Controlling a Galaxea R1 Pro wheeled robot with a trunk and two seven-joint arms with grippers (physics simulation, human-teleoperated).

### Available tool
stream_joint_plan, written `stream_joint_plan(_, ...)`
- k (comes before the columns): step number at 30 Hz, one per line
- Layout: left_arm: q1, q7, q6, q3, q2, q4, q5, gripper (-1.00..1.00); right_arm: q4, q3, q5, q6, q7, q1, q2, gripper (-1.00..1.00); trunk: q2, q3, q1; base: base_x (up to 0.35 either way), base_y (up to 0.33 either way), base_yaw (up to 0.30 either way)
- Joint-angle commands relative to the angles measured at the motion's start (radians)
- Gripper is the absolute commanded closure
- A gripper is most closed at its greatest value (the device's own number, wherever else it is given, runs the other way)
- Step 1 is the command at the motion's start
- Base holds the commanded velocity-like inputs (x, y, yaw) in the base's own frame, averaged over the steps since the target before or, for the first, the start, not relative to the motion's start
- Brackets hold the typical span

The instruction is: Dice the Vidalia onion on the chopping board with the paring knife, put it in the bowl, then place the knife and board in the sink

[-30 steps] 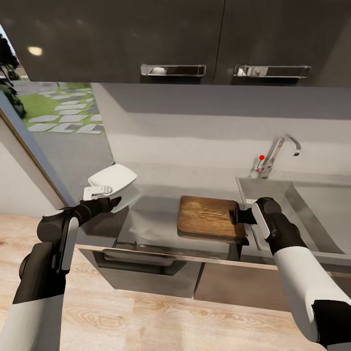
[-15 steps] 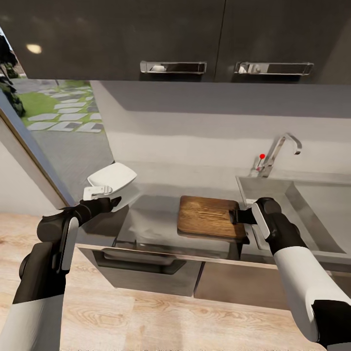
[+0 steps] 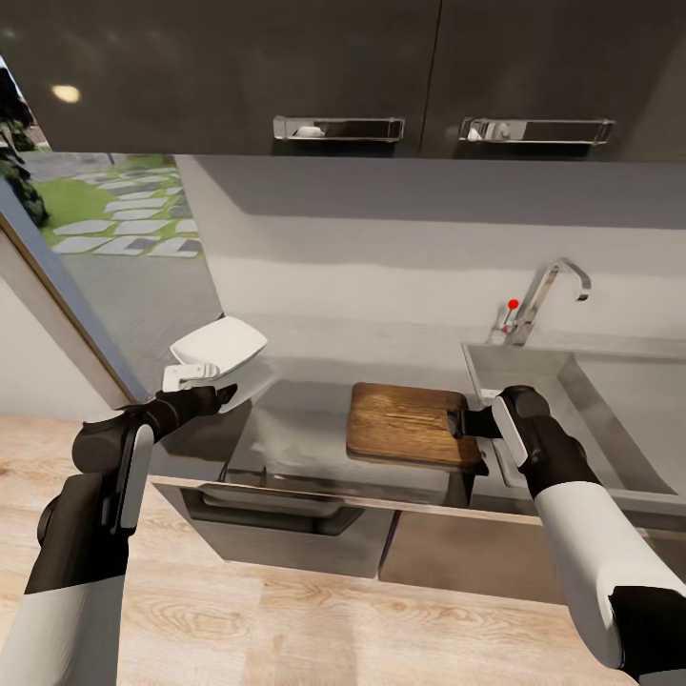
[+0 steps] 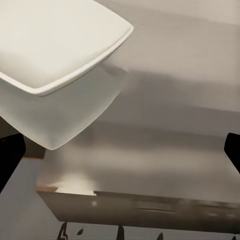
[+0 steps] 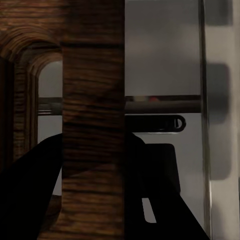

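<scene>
while right end effector (image 3: 464, 422) clamps chopping board (image 3: 405, 422) edge, left end effector (image 3: 227, 391) spread apart nr bowl (image 3: 219, 345)

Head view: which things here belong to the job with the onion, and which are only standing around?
Belongs to the job:
chopping board, its end between the right gripper fingers
bowl, by the left gripper
sink
countertop

Only standing around:
tap with red knob
upper cabinets
window
</scene>
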Motion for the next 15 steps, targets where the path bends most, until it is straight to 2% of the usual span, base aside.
stream_joint_plan(1, -0.001, -0.004, 0.006, 0.001, 0.0, -0.001, 0.001, -1.0, -0.001, 0.0, -0.012, 0.003, -0.009, -0.001, 0.0, 1.0, -0.002, -0.002, 0.001, 0.0, 0.0, 0.0)
stream_joint_plan(15, -0.001, -0.004, 0.006, 0.001, 0.0, -0.001, 0.001, -1.0, -0.001, 0.0, -0.011, 0.003, -0.009, -0.001, 0.0, 1.0, -0.002, -0.002, 0.001, 0.0, 0.0, 0.0)
